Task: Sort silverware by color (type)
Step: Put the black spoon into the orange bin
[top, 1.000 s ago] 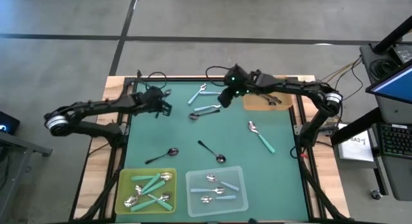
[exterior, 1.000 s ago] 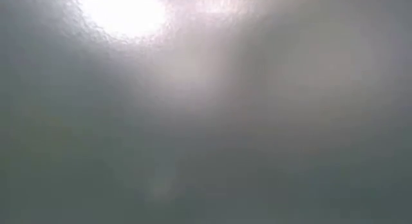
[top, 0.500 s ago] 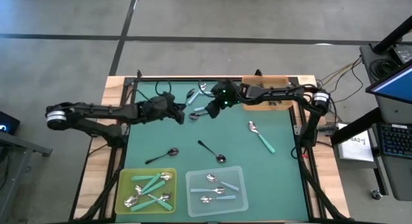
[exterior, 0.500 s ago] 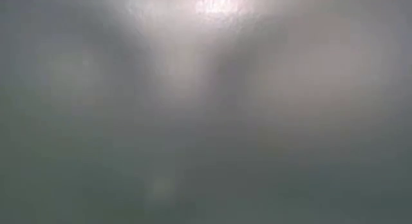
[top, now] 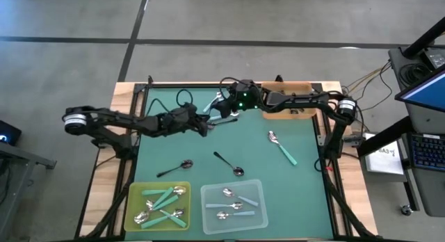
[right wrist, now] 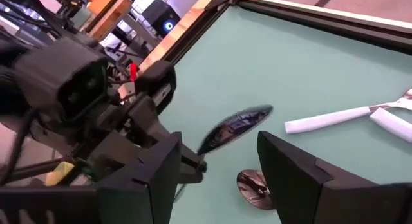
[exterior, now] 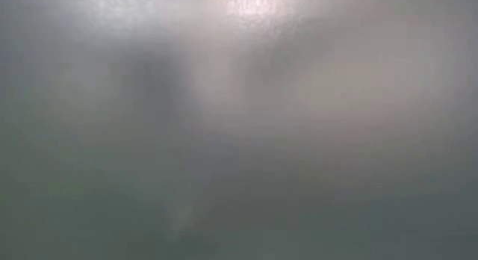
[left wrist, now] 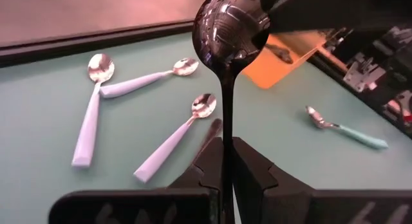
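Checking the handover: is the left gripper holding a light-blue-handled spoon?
No: the left gripper pinches a black-handled spoon by its handle.

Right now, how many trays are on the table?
3: yellow tray and clear tray side by side at one table edge; orange tray opposite, partly under the right arm.

Black spoon upright, blue spoons flat

low view wholly fogged, glare overhead
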You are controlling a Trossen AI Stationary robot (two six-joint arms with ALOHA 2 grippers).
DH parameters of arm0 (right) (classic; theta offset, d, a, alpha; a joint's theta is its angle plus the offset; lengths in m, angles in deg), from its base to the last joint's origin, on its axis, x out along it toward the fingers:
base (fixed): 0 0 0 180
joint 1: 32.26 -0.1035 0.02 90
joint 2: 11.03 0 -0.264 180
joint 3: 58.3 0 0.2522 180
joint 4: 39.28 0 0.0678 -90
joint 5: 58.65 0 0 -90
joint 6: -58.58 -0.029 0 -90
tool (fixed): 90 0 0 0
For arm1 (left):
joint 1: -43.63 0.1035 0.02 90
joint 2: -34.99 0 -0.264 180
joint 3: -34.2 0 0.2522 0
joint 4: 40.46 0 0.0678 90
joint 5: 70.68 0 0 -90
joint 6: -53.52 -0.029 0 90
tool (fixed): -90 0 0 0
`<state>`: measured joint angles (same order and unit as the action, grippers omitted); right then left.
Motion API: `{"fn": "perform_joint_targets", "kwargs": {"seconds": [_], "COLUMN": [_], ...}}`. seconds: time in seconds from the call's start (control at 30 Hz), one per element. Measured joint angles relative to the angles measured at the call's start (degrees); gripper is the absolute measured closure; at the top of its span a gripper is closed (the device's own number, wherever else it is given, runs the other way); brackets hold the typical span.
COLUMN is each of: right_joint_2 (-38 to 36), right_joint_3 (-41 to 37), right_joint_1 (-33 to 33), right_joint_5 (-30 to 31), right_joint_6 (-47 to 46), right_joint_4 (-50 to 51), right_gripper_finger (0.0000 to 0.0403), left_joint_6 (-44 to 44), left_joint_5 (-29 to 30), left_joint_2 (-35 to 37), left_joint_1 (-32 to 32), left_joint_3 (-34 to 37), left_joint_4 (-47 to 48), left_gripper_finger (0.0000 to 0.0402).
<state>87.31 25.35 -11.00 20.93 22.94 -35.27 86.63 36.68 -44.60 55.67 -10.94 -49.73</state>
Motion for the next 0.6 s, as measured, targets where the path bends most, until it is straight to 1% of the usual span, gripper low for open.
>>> {"fn": "perform_joint_targets", "kwargs": {"seconds": [0.2, 0.37, 0.47, 0.6], "right_joint_2": [0.0, 0.0, 0.0, 0.0], "right_joint_3": [0.0, 0.0, 0.0, 0.0], "right_joint_1": [0.0, 0.0, 0.0, 0.11], "right_joint_5": [0.62, 0.95, 1.01, 0.96], "right_joint_6": [-0.4, 1.15, 1.66, 1.66], "right_joint_4": [-0.41, -0.41, 0.24, 0.98], "right_gripper_finger": [0.0209, 0.0213, 0.0234, 0.0292], "left_joint_6": [-0.18, -1.0, -1.03, -1.05], "left_joint_5": [-1.89, -1.93, -1.91, -1.84], "left_joint_2": [-1.87, -2.8, -3.19, -3.19], "left_joint_1": [-0.22, -0.26, -0.31, -0.31], "left_joint_3": [-0.01, -0.38, -0.68, -0.68], "left_joint_4": [-4.67, -5.52, -5.68, -5.48], "left_gripper_finger": [0.04, 0.04, 0.04, 0.04]}}
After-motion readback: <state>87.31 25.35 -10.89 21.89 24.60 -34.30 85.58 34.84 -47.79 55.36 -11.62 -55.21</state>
